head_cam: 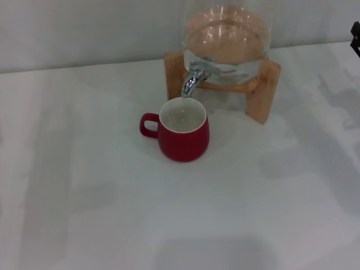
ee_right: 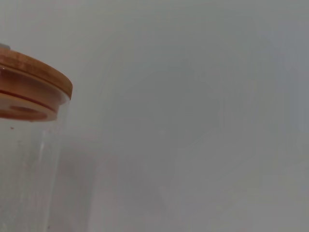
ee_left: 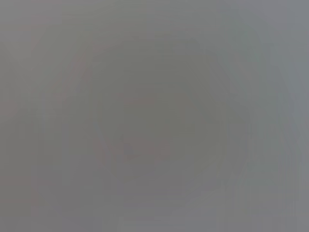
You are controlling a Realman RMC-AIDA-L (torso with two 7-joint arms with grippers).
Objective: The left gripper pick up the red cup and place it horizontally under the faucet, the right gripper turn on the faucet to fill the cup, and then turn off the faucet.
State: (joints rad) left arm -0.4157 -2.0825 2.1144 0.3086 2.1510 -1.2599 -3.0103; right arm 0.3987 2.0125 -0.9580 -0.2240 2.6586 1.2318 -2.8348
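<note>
Already the red cup (head_cam: 184, 135) stands upright directly beneath the faucet (head_cam: 193, 80) spout; the right gripper (head_cam: 355, 35), barely visible at the table's far right, lies nearer the tap, its jaw state indiscernible.

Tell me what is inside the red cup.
The red cup stands upright under the faucet. Its white inside shows in the head view, with no object in it. Whether clear water lies in it cannot be told. The cup's base on the table is visible.

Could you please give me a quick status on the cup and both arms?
Left pincer out of view. Right pincer at far right edge. Red cup upright under faucet. Nothing in the way.
</note>
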